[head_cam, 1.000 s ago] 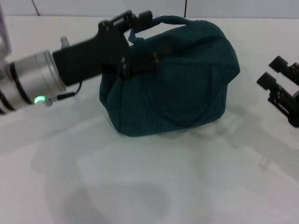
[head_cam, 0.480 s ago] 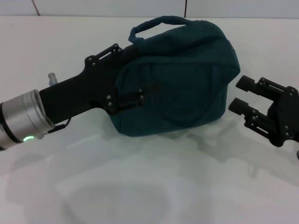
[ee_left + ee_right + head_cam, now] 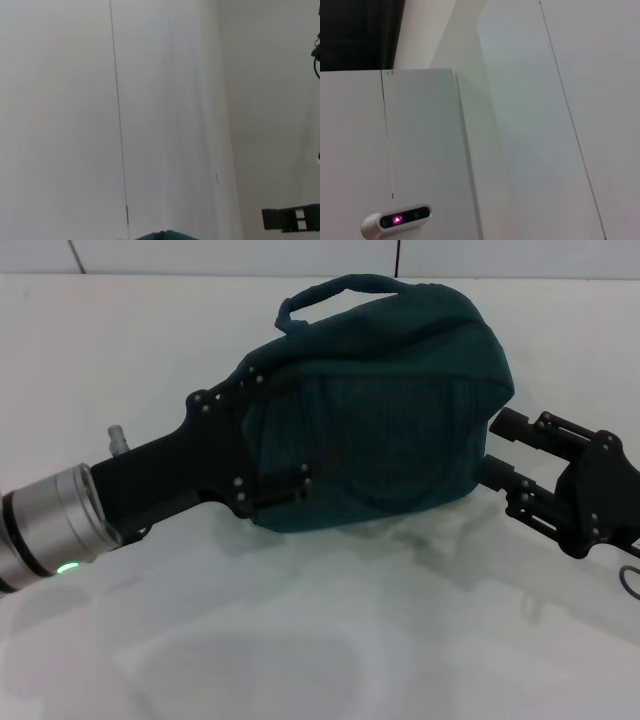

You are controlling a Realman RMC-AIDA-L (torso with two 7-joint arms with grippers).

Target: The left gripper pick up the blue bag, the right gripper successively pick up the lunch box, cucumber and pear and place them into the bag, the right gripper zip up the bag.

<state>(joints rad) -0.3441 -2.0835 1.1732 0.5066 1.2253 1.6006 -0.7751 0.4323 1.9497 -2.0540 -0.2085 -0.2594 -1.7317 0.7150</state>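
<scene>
The blue bag [image 3: 400,410] lies closed on the white table [image 3: 330,640], one handle arching over its top. My left gripper [image 3: 289,427] hovers over the bag's left side, open, with one finger high and one low over the fabric. My right gripper [image 3: 497,445] is at the bag's right side, open, its fingertips [image 3: 512,423] touching or nearly touching the fabric. A sliver of the blue bag [image 3: 161,235] shows in the left wrist view. The lunch box, cucumber and pear are out of view.
A white wall with tile seams [image 3: 398,255] runs behind the table. The right wrist view shows white panels and a small device with a magenta light [image 3: 396,219]. A black part with a white patch [image 3: 292,219] sits at the left wrist view's edge.
My left gripper came down from the bag's handle to its lower left side. My right gripper moved left, up to the bag's right side. The bag's handle stayed as it was.
</scene>
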